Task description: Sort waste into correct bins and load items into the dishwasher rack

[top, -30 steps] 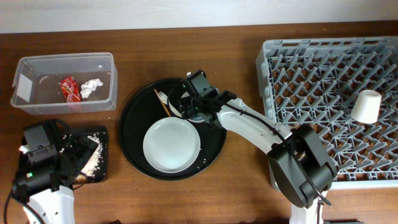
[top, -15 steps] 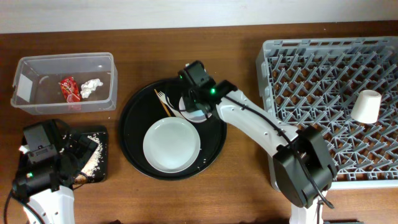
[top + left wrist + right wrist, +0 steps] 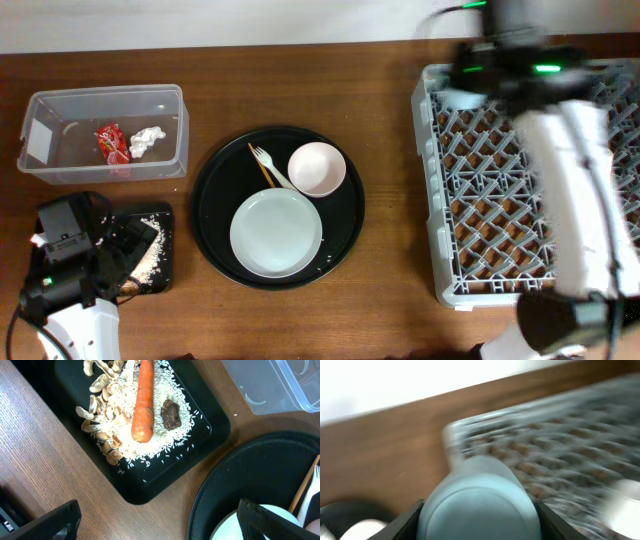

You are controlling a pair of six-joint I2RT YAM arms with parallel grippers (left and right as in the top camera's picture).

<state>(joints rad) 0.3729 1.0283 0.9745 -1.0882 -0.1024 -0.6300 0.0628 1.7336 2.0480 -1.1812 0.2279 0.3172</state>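
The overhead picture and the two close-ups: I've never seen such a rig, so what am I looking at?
This is a two-armed robot at a table. The overhead view looks straight down; each close-up comes from a camera on one arm's wrist. The left gripper is open, near a black tray of rice and a carrot. The right gripper, blurred, holds a light blue cup by the grey dishwasher rack. A clear tub holds a red wrapper and a tissue. A round black tray carries a plate, a bowl and a fork.
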